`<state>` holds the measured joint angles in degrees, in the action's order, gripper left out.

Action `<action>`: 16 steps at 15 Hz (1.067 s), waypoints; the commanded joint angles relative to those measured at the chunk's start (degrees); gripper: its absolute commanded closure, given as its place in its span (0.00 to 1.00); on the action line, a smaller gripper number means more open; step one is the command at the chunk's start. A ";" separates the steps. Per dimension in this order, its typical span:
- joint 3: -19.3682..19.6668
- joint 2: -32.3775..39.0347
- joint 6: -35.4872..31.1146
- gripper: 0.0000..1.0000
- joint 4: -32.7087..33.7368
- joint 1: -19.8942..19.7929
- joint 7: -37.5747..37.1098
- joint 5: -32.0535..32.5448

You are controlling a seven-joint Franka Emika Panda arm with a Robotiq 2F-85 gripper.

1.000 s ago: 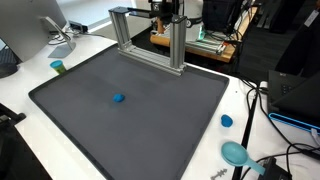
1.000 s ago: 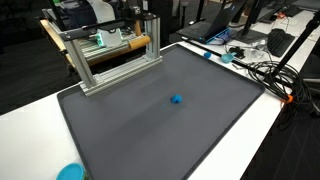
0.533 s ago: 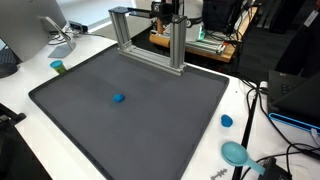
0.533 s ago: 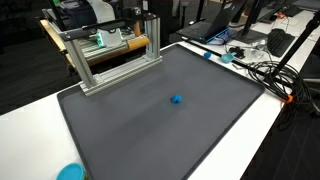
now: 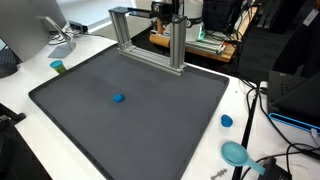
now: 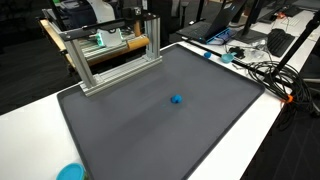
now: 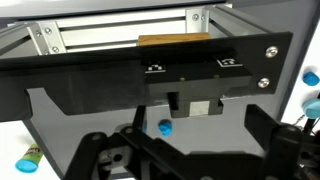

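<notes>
Both ext. views unchanged vs earlier: small rounded blue piece (image 5: pixel 119 98) same spot, mid matte dark-grey mat (image 5: pixel 160 115) on white counter (image 5: pixel 22 85). My gripper (image 7: pixel 185 165): black, fingers apart, nothing btw them.

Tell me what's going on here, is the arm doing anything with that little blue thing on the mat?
Nothing is being held right now. In the wrist view the gripper stands open and empty, close to the aluminium frame and looking through it. The small blue object lies alone near the middle of the dark mat, well away from the gripper, and nothing is touching it.
</notes>
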<state>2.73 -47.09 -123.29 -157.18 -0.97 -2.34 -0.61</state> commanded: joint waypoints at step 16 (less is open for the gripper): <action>-4.44 -0.12 -2.96 0.00 0.08 -0.71 -3.65 0.10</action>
<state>0.48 -47.75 -124.40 -157.19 -0.97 -3.57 -0.70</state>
